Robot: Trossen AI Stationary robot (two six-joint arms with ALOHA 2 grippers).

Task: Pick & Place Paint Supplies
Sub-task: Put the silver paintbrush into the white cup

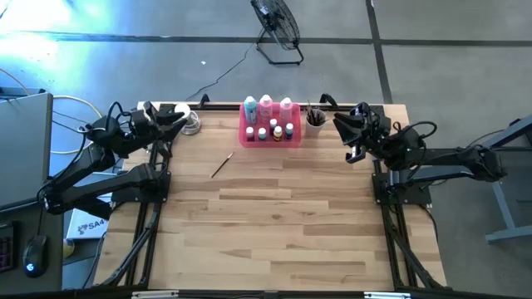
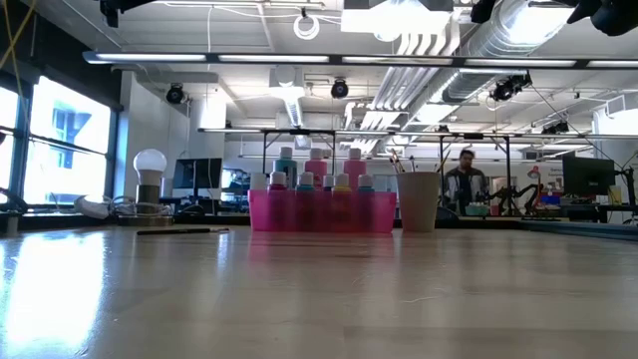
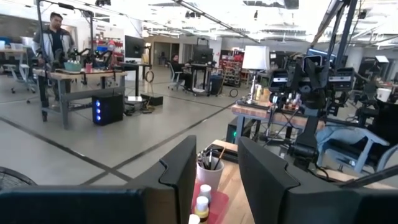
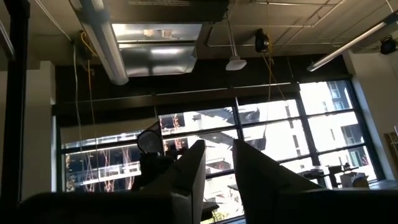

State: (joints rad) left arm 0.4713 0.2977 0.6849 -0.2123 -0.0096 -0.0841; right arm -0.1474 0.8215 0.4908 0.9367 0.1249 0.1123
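Both grippers, left (image 1: 177,117) and right (image 1: 342,122), parted, holding nothing, flanking pink tray (image 1: 293,143) of bottles (image 1: 265,105) at far edge. Beige cup (image 1: 315,124) just beside right gripper. Lone paintbrush (image 1: 221,165) on bare table (image 1: 274,232); wide open wood toward near edge.

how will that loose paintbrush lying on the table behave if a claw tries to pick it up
The paintbrush is thin and lies flat on the bare wooden table, so it probably leaves little to grip from above. It looks round-handled and may roll if nudged. Being so slim, it is likely light and stiff.
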